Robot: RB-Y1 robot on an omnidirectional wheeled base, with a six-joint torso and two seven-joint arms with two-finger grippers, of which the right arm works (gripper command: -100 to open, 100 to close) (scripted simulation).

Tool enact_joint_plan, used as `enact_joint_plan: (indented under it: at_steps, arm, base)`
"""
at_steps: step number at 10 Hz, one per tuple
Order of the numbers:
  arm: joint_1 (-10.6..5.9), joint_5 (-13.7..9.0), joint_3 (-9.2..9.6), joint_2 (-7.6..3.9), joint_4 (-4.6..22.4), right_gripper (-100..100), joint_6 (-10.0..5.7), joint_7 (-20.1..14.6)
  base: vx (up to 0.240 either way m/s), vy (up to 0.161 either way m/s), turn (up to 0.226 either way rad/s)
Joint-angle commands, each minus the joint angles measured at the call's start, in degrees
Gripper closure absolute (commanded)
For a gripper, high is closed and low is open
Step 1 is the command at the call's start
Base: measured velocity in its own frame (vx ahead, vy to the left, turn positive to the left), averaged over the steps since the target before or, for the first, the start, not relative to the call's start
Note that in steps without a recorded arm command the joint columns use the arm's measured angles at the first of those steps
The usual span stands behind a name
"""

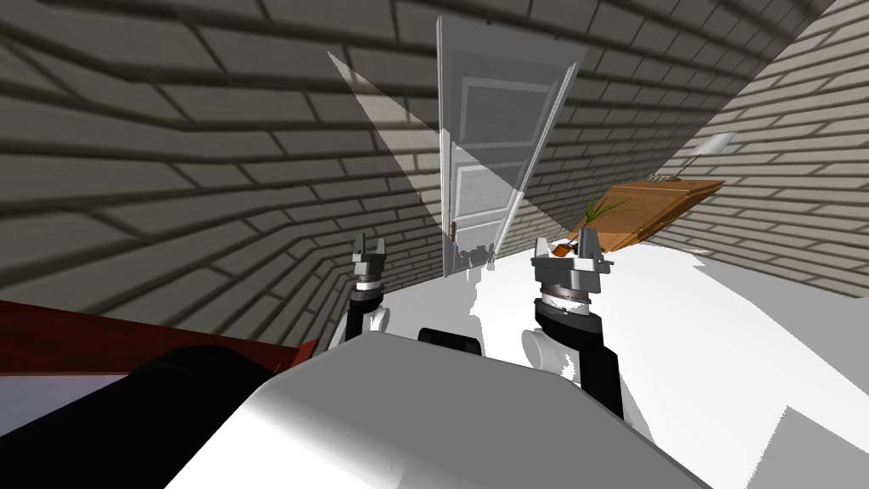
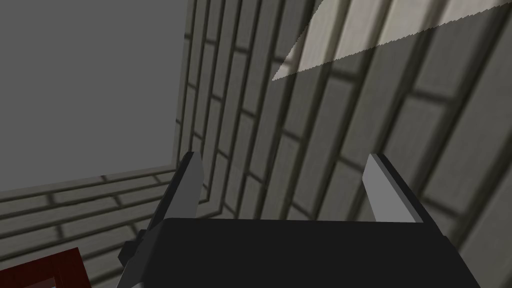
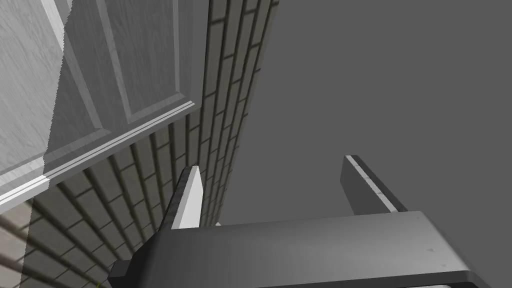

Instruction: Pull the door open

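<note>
The white panelled door (image 1: 485,174) stands straight ahead in a grey brick wall (image 1: 195,170), beyond both arms and between them in the head view. Its tall edge (image 1: 442,144) faces me on its left side. I cannot tell how far it stands from its frame. A wedge of bright light (image 1: 399,144) falls across the wall and the lower door.

The left gripper (image 1: 370,248) is raised short of the wall, left of the door and apart from it. Its fingers (image 2: 192,185) are spread wide and hold nothing, with brick behind them. The right gripper (image 1: 566,246) is raised to the right of the door's foot. Its fingers (image 3: 190,200) are also wide and empty, and its wrist view shows the door's upper panel beside them, not touching.

White floor (image 1: 679,340) runs from the arms to the door's foot. By the right wall is a wooden bench (image 1: 658,204) carrying a green plant (image 1: 607,208) and a lamp (image 1: 704,148), well to the right of the door. At my near left is a dark red window frame; its corner (image 2: 55,267) shows beside the left gripper's body.
</note>
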Motion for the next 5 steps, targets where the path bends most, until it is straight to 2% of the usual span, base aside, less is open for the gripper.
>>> enact_joint_plan:
  at_steps: [1, 4, 5]
  arm:
    - [-0.21, 1.13, -0.3, -0.34, 1.93, -100, -0.71, 1.96]
    - [-0.48, 2.58, -0.69, -0.71, 4.41, -100, -1.62, 4.47]
    - [-0.65, 3.53, -0.94, -0.91, 6.04, -100, -2.22, 6.12]
  base:
    - [0.084, 0.01, 0.066]
    - [0.143, 0.03, 0.031]
    - [0.159, 0.027, 0.059]
